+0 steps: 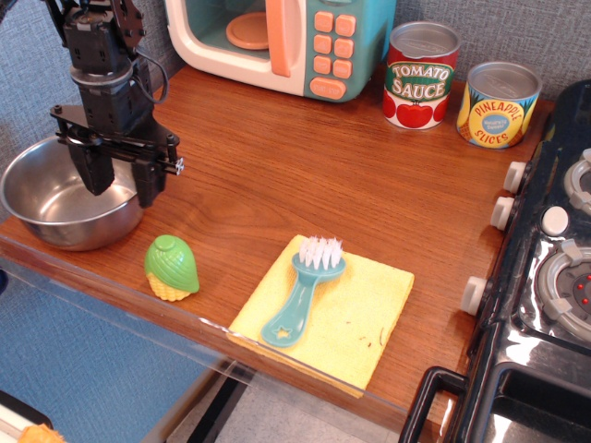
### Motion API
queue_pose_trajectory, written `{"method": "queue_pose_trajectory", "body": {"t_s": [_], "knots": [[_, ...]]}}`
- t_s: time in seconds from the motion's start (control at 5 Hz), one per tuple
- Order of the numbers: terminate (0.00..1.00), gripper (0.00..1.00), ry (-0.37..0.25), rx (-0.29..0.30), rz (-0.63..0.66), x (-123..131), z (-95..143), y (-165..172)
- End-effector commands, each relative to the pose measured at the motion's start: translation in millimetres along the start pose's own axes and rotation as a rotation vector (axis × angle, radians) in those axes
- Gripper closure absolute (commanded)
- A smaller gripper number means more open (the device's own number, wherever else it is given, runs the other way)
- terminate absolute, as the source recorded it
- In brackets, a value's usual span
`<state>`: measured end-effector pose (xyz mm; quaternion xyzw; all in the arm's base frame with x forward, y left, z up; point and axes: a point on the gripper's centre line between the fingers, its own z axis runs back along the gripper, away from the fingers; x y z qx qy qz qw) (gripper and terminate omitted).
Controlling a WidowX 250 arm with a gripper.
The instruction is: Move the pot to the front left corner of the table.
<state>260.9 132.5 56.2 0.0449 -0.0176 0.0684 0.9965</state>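
Observation:
The shiny steel pot [46, 201] sits level on the brown wood table [305, 175] at its front left corner, close to the clear plastic front edge. My black gripper [121, 187] hangs over the pot's right rim with its jaws open. One finger [92, 173] is inside the bowl and the other finger [150, 187] is outside the rim. The jaws hold nothing.
A green and yellow toy [171, 268] lies just right of the pot. A yellow cloth [360, 318] with a teal brush [300, 300] lies at the front middle. A toy microwave [277, 41], a tomato sauce tin [420, 74] and a pineapple tin [499, 103] stand at the back. A black toy stove [545, 277] is on the right.

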Motion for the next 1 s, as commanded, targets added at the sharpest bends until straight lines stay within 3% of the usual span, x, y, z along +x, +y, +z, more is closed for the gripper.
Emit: {"method": "queue_pose_trajectory", "body": {"t_s": [0.0,0.2,0.4,0.6,0.8], "knots": [[0.00,0.00,-0.157,-0.020,-0.040,-1.7,81.4,-5.9],[0.00,0.00,-0.118,-0.022,-0.056,-0.3,77.2,-13.2],[0.00,0.00,-0.090,0.020,-0.094,2.5,69.9,-14.7],[0.00,0.00,-0.090,0.020,-0.094,2.5,69.9,-14.7],[1.00,0.00,-0.090,0.020,-0.094,2.5,69.9,-14.7]]}}
